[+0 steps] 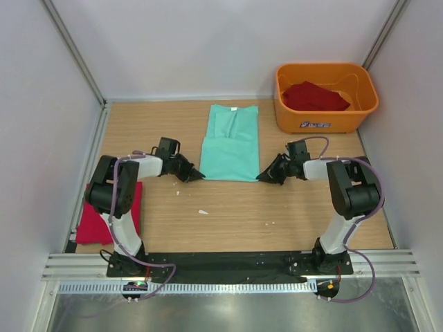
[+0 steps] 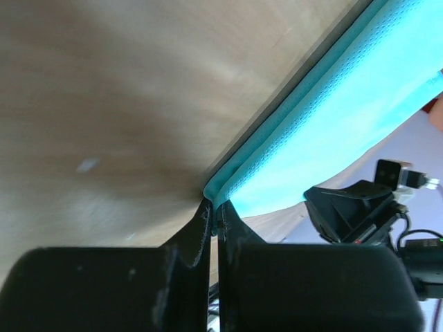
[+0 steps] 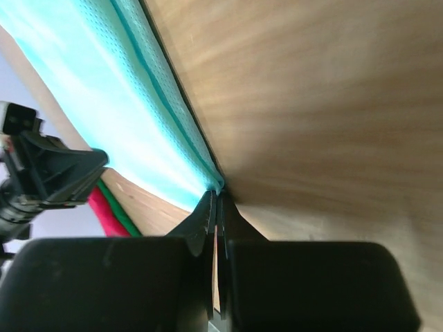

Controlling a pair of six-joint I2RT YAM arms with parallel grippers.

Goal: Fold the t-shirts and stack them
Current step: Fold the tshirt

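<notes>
left claw (image 1: 196, 176): pinching green shirt (image 1: 230, 142) near-left corner | right claw (image 1: 263, 178): pinching near-right corner | why: probably to drag the shirt flat along the table

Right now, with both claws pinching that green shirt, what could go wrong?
1. The left claw and right claw grip only the very corner tips of the mint-green t-shirt, so the cloth may slip out on dragging.
2. The left arm hangs over the red t-shirt; a swing might drag it.

Wooden table (image 1: 235, 214), mint-green t-shirt (image 1: 230, 142), red t-shirt (image 1: 88, 223), orange tub (image 1: 346, 117)
</notes>
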